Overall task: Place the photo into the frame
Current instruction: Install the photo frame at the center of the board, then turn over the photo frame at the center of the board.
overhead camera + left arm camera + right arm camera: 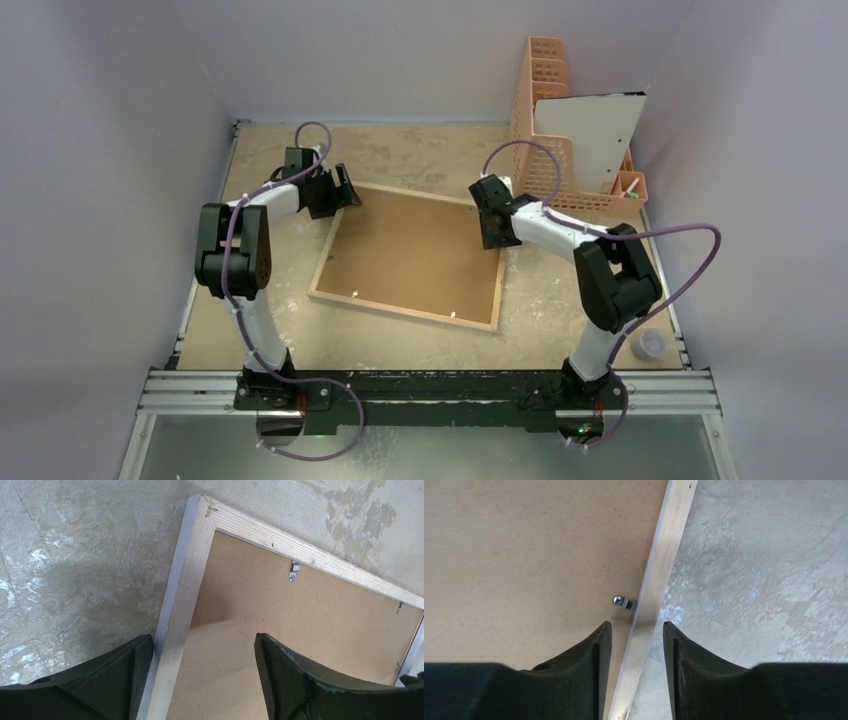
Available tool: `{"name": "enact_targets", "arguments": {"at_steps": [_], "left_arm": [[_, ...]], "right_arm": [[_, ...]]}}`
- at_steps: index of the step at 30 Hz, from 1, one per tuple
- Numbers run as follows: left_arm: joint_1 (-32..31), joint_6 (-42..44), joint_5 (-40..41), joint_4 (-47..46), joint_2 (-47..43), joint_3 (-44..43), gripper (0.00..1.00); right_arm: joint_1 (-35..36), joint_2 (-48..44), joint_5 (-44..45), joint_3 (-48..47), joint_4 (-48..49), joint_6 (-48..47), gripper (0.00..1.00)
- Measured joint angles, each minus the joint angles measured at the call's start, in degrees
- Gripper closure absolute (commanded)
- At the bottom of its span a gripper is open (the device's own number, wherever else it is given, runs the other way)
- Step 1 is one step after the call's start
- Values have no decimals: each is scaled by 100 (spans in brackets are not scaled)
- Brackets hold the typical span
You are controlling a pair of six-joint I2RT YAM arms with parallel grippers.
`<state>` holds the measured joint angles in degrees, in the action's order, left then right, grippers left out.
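Light wood rim up, the frame lies face down mid-table, a brown board filling its back. The left gripper sits at the far left corner. Its fingers are spread wide, straddle the left rim and hold nothing. The right gripper sits at the right rim, its fingers a narrow gap apart either side of it, beside a metal clip. No grip shows. An orange basket stands at the far right.
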<state>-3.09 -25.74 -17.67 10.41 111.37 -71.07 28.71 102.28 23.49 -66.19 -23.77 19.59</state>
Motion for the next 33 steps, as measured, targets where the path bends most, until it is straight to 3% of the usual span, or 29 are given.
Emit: {"name": "enact_targets", "arguments": {"at_steps": [8, 13, 24, 33], "left_arm": [[-9, -92, 153, 382, -157, -11, 23], [-9, -199, 354, 778, -636, -11, 23], [-11, -472, 1266, 1611, -3032, -157, 22], [-11, -621, 1727, 2116, -4334, -291, 21]], "right_arm": [[11, -1141, -243, -164, -103, 109, 50], [195, -1388, -431, -358, 149, -125, 48], [2382, -1392, -1598, 293, 1075, -459, 45], [3351, -1051, -1834, 409, 1338, -922, 42]]}}
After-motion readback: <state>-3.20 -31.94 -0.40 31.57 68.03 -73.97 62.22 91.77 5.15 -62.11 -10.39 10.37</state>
